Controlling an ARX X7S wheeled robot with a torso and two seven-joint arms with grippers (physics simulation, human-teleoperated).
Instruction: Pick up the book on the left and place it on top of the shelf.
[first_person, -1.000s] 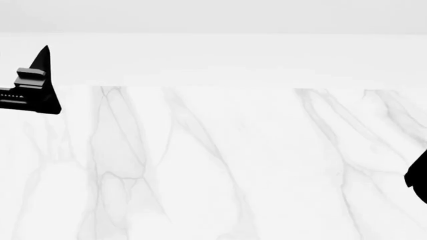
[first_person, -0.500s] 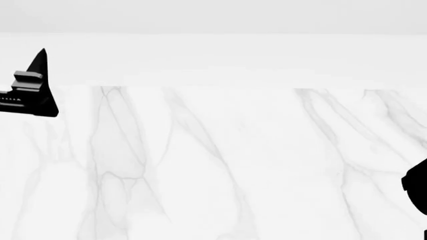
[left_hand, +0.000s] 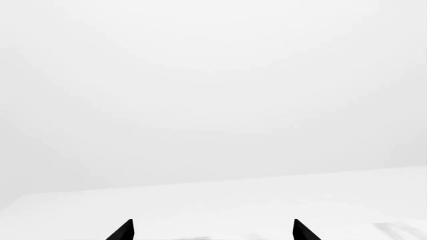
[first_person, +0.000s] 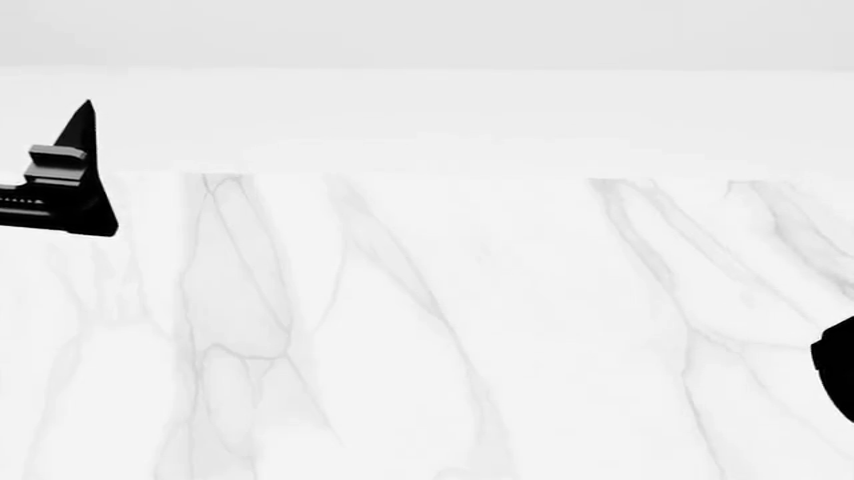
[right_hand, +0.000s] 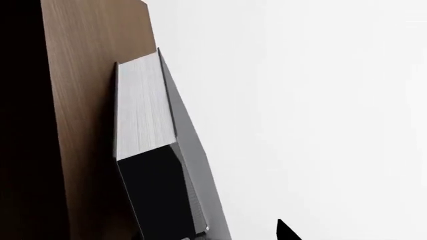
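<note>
Book (right_hand: 143, 150) shows only in the right wrist view: small black hardcover, white page edges, lying flat against a brown board of the shelf (right_hand: 87, 75), touching it along one cover. Head view has neither book nor shelf, just the marble table (first_person: 441, 330), left gripper (first_person: 60, 180) at 9 o'clock near the table's far edge, a sliver of the right gripper (first_person: 838, 370) at 3 o'clock. Left gripper: two fingertips spread wide in its wrist view, nothing between them, holding nothing. Right gripper: one fingertip (right_hand: 287, 231) visible, other not in frame, so can't tell how far open; nothing seen in it. Handling guess: rigid, light, boards won't flex, but smooth covers likely slippery and the page block can splay if pinched near the open edge. Best hold looks like across the thickness, pads on both covers, near the spine. Cover against the board is blocked, so probably tip or slide it off first
</note>
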